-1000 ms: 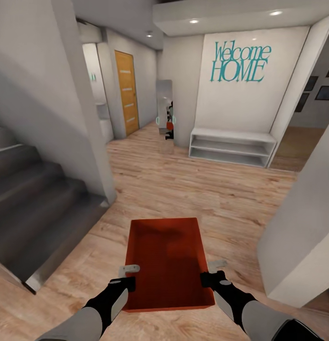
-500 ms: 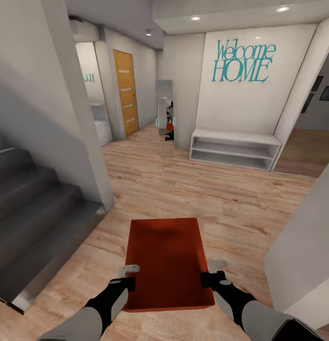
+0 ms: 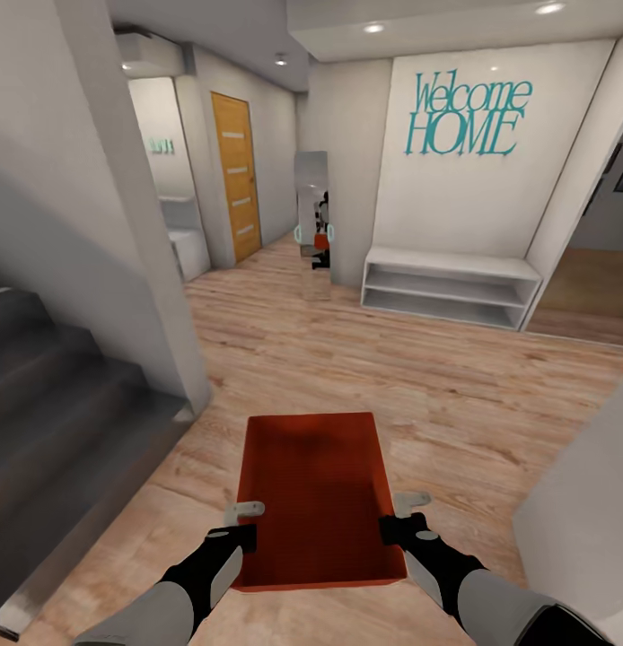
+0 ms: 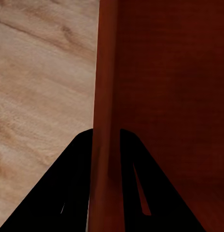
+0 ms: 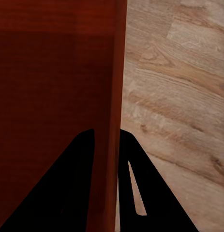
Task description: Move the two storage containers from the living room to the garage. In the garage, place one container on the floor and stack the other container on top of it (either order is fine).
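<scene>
The left tool (image 3: 247, 519) is clamped on the left wall of an orange-red storage container (image 3: 316, 493), one dark finger on each side of that wall, as the left wrist view makes plain where the two black fingers (image 4: 73, 193) straddle the thin red wall. The right tool (image 3: 394, 511) grips the opposite wall in the same way, its fingers (image 5: 73, 193) pinching the wall from inside and outside. Both tools hold the container near its end closest to the robot, and the tray is carried level above the floor between the two black-and-grey forearms. It is open-topped and nothing lies inside it; its long side runs away from the robot.

Below and around it spreads a light wood-plank floor (image 3: 392, 377). To the left a dark grey staircase (image 3: 51, 404) rises beside a pale wall corner (image 3: 141, 224). Ahead stands a white low shelf unit (image 3: 451, 287) against a white wall bearing teal lettering "Welcome HOME" (image 3: 464, 115). Left of that, a tall narrow mirror (image 3: 312, 224) leans at a wall corner and shows a small reflection of the robot. Further left, down a corridor, is an orange wooden door (image 3: 235, 175). At the right edge a pale wall (image 3: 581, 520) stands close to the robot.
</scene>
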You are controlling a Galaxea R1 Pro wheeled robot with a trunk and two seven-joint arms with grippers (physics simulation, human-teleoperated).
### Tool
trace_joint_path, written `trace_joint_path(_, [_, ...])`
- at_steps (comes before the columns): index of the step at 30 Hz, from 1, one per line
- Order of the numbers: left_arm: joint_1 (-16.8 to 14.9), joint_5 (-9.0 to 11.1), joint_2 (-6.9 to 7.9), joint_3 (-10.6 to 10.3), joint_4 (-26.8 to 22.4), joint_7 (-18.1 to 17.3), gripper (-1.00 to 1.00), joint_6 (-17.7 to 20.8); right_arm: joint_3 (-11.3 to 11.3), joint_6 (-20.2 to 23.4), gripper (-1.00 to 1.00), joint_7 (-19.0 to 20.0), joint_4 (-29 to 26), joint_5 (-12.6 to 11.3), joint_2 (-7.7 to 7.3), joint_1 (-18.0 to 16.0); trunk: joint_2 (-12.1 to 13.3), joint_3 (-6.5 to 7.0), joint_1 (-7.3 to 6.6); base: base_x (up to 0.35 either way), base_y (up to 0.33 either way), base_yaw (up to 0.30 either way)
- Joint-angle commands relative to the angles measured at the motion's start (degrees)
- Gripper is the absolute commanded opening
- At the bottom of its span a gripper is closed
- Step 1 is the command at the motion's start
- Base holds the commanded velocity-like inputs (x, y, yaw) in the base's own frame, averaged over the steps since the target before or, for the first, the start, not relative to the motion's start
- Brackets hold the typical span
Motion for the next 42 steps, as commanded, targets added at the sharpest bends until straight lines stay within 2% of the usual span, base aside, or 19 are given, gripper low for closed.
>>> trace_joint_path(1, [0.00, -1.27, 0.94, -0.47, -0.32, 0.65, -1.00, 0.41, -0.41, -0.29, -1.00, -0.39, 0.30, -0.88, -0.35, -0.06, -0.04, -0.06, 0.04, 0.323, 0.000, 0.000])
trace_joint_path(15, [0.00, -1.27, 0.94, -0.47, -0.32, 0.65, -1.00, 0.41, -0.41, -0.21, -1.00, -0.39, 0.34, -0.88, -0.35, -0.06, -0.04, -0.20, 0.04, 0.323, 0.000, -0.113])
trace_joint_path(42, [0.00, -1.27, 0.94, -0.46, -0.32, 0.65, -1.00, 0.41, -0.41, -0.24, -1.00, -0.39, 0.35, -0.88, -0.35, -0.06, -0.04, -0.21, 0.04, 0.323, 0.000, -0.003])
